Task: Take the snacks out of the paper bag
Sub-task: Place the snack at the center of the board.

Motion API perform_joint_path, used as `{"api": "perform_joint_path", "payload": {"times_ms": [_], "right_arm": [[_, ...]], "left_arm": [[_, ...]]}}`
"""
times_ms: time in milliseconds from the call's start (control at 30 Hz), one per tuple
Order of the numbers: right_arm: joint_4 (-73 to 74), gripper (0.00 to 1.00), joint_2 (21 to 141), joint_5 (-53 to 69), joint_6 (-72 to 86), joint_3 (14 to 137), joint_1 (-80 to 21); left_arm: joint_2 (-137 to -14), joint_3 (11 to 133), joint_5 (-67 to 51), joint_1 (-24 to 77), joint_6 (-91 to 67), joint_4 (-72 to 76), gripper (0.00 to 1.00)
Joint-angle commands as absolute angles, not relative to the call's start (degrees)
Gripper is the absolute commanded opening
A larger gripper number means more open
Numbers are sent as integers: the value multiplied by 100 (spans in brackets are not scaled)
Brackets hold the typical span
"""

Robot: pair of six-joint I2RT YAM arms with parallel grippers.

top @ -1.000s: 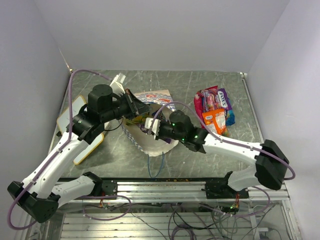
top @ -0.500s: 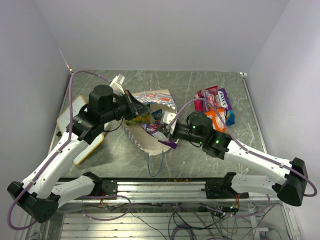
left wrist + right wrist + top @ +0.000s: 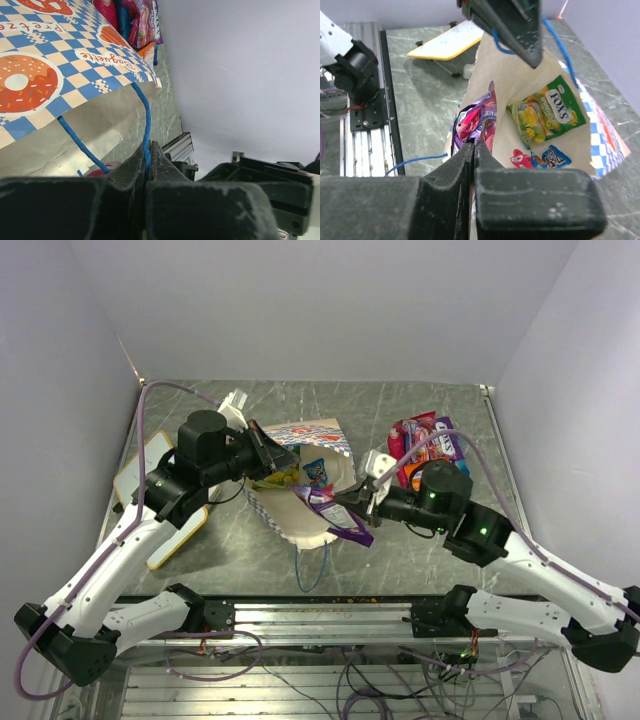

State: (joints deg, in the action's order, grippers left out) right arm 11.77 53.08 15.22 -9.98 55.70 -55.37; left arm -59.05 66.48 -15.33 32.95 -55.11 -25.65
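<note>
Mid-extraction: our right gripper [image 3: 472, 147] clamps a purple packet [image 3: 481, 122], left gripper [image 3: 148, 150] pinches the paper bag [image 3: 318, 430] cord [image 3: 146, 117]; next we carry it to the snack pile [image 3: 412, 432].

Paper bag [image 3: 50, 65] is cropped top and left; whiteboard [image 3: 136, 468] half hidden.

Bright, even overhead light; faint soft shadows; left hand [image 3: 148, 150] and right hand [image 3: 474, 146] close-up, blurred.

Left hand [image 3: 287, 462] blocks the paper bag [image 3: 288, 524] mouth at eleven o'clock; right hand [image 3: 348, 502] and purple packet [image 3: 335, 514] crowd three o'clock; bench [image 3: 232, 552] at seven lies open.
</note>
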Motion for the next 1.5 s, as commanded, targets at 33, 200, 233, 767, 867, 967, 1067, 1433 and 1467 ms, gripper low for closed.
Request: {"api": "perform_joint_path", "payload": {"times_ms": [33,200,233,767,867,967,1067,1433,1467], "right_arm": [[1608,0,4774,853,-766,6050,-5557],[2125,0,4327,-226,-1033,6330,-5559],[2181,0,4267,-651,-1063,6392,-5555],[3931,0,5879,-6364,1658,6997,-5198],[4747,0,6486,-5577,2744,7233,-4007],[5798,0,7055,-5147,3848,7604,-2943],[6157,0,7179,-4894,4577,7587,-2387],[4572,0,7515,-3076,5478,6582,-740],[4421,0,7616,-2978,5580,6550,-652]], "left_arm": [[-5923,6833,-1326,3328,-5457,-2772,7],[-5907,6829,-1264,3327,-5413,-2937,7],[-5900,6849,-1244,3323,-5391,-2984,7],[-6119,7021,-1362,3322,-5237,-3121,7],[-6162,7040,-1404,3322,-5237,-3131,7],[-6164,7006,-1455,3322,-5279,-3097,7],[-6116,6917,-1455,3321,-5353,-3040,7],[-6108,6684,-1761,3321,-5416,-2800,7],[-6131,6647,-1878,3318,-5441,-2751,7]]}}
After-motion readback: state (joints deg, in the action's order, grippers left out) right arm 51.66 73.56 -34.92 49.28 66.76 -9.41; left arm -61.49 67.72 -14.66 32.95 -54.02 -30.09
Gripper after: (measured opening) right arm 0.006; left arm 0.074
